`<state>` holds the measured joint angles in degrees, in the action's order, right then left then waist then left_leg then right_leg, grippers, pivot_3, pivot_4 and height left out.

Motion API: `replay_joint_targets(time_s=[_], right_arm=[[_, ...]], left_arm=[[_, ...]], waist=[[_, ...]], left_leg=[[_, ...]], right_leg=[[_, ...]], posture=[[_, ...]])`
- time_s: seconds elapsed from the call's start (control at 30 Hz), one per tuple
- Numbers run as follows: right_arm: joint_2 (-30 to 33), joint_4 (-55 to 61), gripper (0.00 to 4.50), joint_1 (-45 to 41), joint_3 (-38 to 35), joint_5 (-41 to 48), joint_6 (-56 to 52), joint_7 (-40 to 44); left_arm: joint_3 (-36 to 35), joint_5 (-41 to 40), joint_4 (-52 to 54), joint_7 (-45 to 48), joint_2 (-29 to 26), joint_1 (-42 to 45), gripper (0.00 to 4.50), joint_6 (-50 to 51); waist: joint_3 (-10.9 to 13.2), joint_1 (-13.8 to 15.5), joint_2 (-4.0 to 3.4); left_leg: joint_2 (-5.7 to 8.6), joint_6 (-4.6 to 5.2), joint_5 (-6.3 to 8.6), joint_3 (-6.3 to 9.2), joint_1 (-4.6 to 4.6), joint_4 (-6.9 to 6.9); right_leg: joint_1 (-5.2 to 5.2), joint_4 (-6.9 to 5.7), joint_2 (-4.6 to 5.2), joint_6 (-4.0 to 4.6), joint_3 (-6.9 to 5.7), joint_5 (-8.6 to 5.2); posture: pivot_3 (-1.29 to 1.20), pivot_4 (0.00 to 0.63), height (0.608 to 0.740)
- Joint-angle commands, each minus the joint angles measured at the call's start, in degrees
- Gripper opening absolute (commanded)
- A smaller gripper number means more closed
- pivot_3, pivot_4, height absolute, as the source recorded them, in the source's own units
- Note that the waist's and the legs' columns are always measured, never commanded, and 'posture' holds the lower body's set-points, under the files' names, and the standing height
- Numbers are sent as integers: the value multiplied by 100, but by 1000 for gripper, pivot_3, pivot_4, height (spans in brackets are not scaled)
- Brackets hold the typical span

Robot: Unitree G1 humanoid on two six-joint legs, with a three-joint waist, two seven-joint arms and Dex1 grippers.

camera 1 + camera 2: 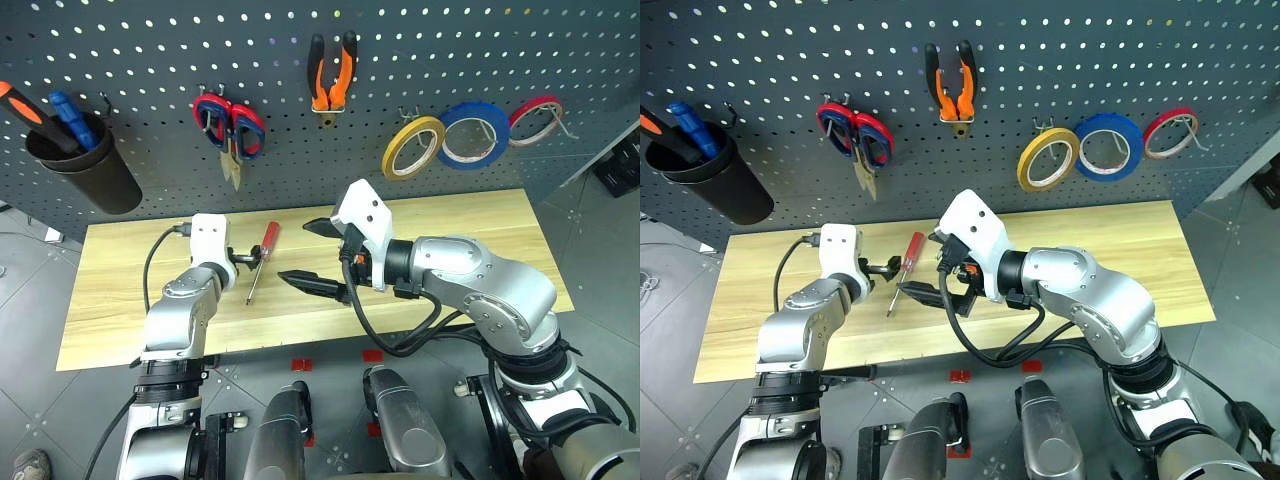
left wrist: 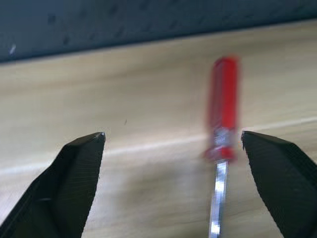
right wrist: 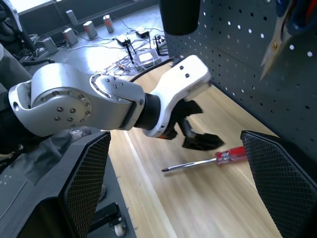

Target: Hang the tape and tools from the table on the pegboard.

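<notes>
The red-handled screwdriver (image 1: 263, 260) lay flat on the table (image 1: 110, 290), and we saw the left gripper (image 1: 243, 257) spread wide beside its handle, grasping nothing.

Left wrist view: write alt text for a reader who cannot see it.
A red-handled screwdriver lies on the light wood table, between the spread black fingers of the open left gripper. The dark pegboard stands behind it.

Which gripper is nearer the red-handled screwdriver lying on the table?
Left. The left gripper is open right beside the red-handled screwdriver; the right gripper, also open, hovers farther off on its other side.
</notes>
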<state>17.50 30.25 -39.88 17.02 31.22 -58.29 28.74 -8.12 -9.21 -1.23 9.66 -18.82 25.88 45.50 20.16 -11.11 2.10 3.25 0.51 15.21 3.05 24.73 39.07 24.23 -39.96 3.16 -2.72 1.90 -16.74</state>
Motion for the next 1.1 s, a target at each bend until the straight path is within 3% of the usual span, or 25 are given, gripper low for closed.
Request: replay_joint_targets(time_s=[0.03, 0.33, 0.47, 0.57, 0.77, 1.0, 1.1], right_arm=[[-89, 189, 4500, -71, -102, 104, -8, -13], [-279, 107, 4500, -158, -189, 142, -164, -147], [-233, 110, 4500, -212, -168, 126, -233, -119], [-105, 113, 4500, -249, -87, 30, -196, -69], [205, 170, 4500, -366, 90, -257, 86, 42], [316, 240, 4500, -620, 249, -884, 586, -118], [224, 260, 4500, -656, 274, -1040, 685, -196]], left_arm=[[52, -46, -452, 112, 29, 331, 4492, 131], [365, 134, -2762, 571, 137, 1273, 4492, -493], [522, 276, -3100, 704, 89, 1392, 3684, -821], [497, 268, -3003, 779, 8, 1277, 2710, -850], [323, 88, -1439, 1000, -336, 345, 870, -438], [-422, -87, 1507, 944, -860, -1646, 865, 14], [-794, -241, 2459, 861, -834, -2120, 865, 84]], waist=[[0, -13, 0], [0, -39, 1], [0, -37, 1], [0, -39, 1], [0, -132, 1], [-2, -185, 2], [-4, -137, 2]], left_leg=[[1, 0, 0, 0, 0, 0], [-2, 0, -1, -2, 0, -1], [0, -1, -1, -3, 0, -1], [-1, -6, -4, -1, 0, -1], [-1, -15, -9, -2, 0, -5], [-6, -14, -8, -3, 2, -11], [-5, -12, -7, -4, 2, -12]], right_leg=[[1, -1, 0, 0, 0, 0], [4, 0, -1, 0, -4, 0], [4, 1, 1, 0, -2, 0], [5, 2, 0, 0, -2, 0], [9, 2, -1, 0, 2, 0], [15, 6, -3, 0, 6, 0], [15, 6, -2, 0, 9, 0]], posture=[[-347, 384, 740], [-357, 376, 740], [-365, 367, 740], [-364, 360, 740], [-367, 345, 740], [-342, 329, 740], [-345, 319, 740]])
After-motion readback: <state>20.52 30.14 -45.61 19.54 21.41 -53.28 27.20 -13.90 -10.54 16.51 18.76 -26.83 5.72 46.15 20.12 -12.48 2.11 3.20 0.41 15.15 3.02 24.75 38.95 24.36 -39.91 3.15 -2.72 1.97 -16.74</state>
